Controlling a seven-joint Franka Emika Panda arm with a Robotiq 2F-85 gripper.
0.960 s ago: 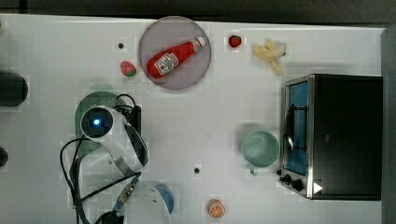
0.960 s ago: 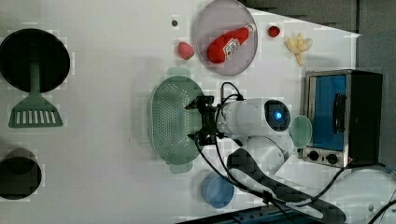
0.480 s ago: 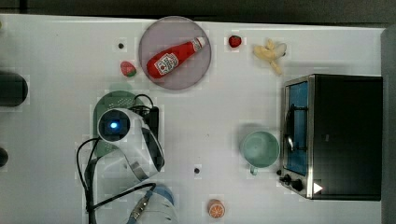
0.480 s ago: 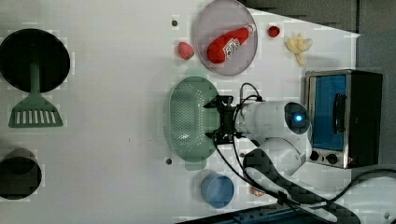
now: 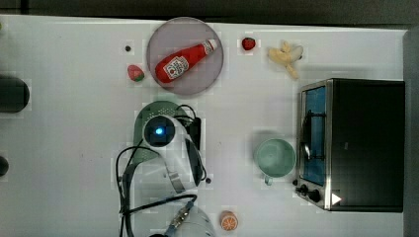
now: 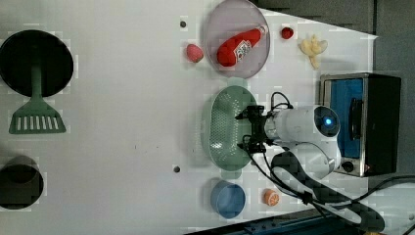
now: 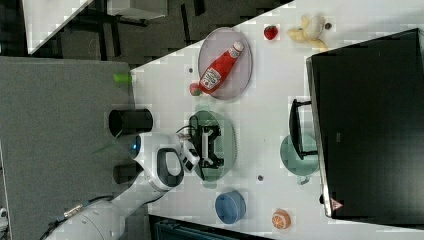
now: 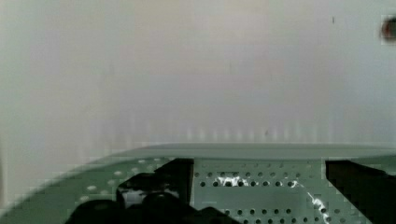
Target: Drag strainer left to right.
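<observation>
The strainer [image 6: 222, 128], a pale green oval colander with a dotted basin, lies mid-table below the purple plate in the left view. My gripper [image 6: 248, 129] reaches its rim from the left view's right, with the rim wall between both fingers. In the wrist view the perforated wall [image 8: 257, 182] stands between the two dark fingers [image 8: 154, 193]. From the top view the arm's wrist [image 5: 159, 131] covers most of the strainer [image 5: 144, 123]. The right view has the gripper [image 7: 210, 146] over the strainer [image 7: 228, 131].
A purple plate [image 5: 206, 74] holding a ketchup bottle [image 5: 183, 61] lies just beyond the strainer. A mint cup [image 5: 274, 157] and a toaster oven [image 5: 353, 143] stand toward the top view's right. A blue bowl [image 6: 228, 199], an orange half [image 5: 229, 221] and a green spatula [image 6: 34, 117] are nearby.
The arm and the strainer have slid together toward the top view's right, and toward the left view's right. The other objects have stayed put.
</observation>
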